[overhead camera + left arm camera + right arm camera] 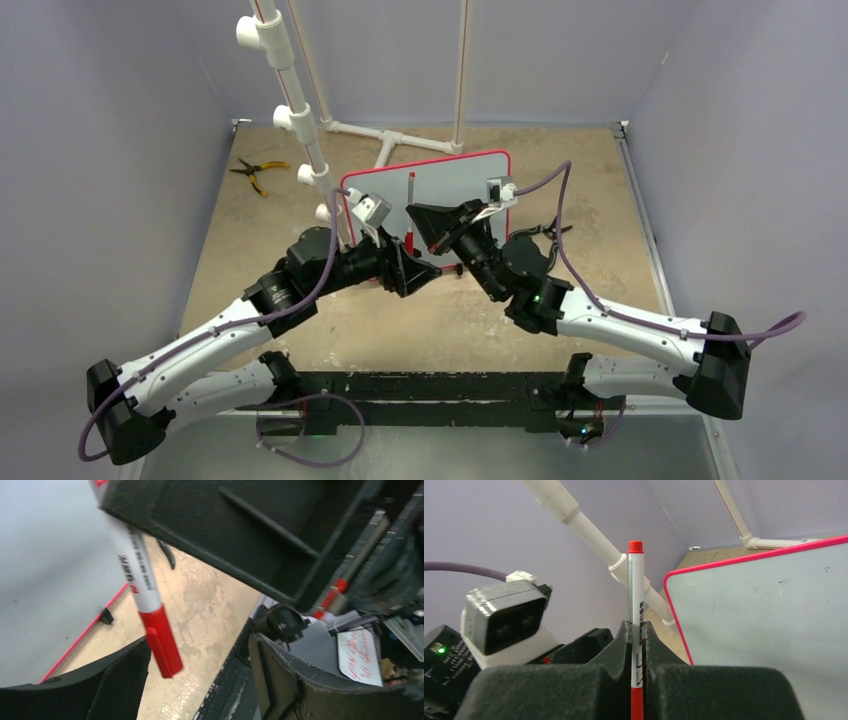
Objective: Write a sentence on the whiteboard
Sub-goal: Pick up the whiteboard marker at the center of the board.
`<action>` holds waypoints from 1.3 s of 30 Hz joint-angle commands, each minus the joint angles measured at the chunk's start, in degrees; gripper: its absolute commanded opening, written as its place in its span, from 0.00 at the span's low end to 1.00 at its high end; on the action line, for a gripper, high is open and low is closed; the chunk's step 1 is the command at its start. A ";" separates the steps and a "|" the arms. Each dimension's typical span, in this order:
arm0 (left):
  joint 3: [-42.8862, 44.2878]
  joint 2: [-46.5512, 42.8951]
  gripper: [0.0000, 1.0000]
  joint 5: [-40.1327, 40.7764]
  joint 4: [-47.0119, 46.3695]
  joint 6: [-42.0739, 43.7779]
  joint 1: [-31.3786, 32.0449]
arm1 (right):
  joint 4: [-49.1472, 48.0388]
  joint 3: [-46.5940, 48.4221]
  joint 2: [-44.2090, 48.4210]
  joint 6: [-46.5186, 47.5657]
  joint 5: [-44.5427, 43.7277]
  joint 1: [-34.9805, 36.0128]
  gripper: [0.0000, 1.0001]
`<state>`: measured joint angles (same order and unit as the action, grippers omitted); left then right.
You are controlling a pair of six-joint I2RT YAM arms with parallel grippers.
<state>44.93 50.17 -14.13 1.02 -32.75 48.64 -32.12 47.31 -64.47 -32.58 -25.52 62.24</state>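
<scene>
Right gripper, closest to the lens, has its jaws shut tight on a red marker, held upright with the capped end pointing down. Left gripper hovers below, jaws wide apart on either side of the red cap and not gripping it. Behind both stands the whiteboard, upright on the table, its white face blank. Uncapping appears to be the step in hand. Next, the left jaws would need to close squarely on the cap and pull down along the marker's axis before writing can begin.
</scene>
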 commanded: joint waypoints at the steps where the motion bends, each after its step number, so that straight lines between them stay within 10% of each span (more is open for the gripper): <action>1: -0.05 1.11 0.67 9.09 -6.24 0.82 1.19 | -2.18 -0.81 1.94 -0.98 0.36 -0.16 0.00; 8: -1.57 -2.10 0.56 11.78 -9.90 0.50 1.19 | -1.45 -1.40 2.21 -1.50 1.06 -0.18 0.00; 16: -1.41 0.00 0.03 8.93 -8.89 1.53 1.19 | -0.54 -0.38 1.64 -2.12 2.11 -0.19 0.00; 19: -2.03 -0.43 0.00 7.97 -8.12 3.00 1.19 | 1.48 0.29 2.20 -2.14 1.77 -0.19 0.02; 26: -2.65 -1.52 0.00 4.29 -5.09 10.12 1.19 | 10.52 3.63 3.31 -2.72 3.38 -1.52 0.66; 29: -2.40 -1.28 0.00 2.76 -4.67 11.64 1.19 | 15.09 5.56 3.03 -2.90 4.85 -3.20 0.75; 39: -1.99 0.01 0.00 4.53 -4.29 11.60 1.19 | 18.85 7.60 3.78 1.71 12.54 -4.39 0.30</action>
<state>42.30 50.02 -10.04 -2.02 -22.44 49.65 -14.57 53.01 -62.67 -32.38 -16.56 57.93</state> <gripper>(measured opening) 0.108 0.351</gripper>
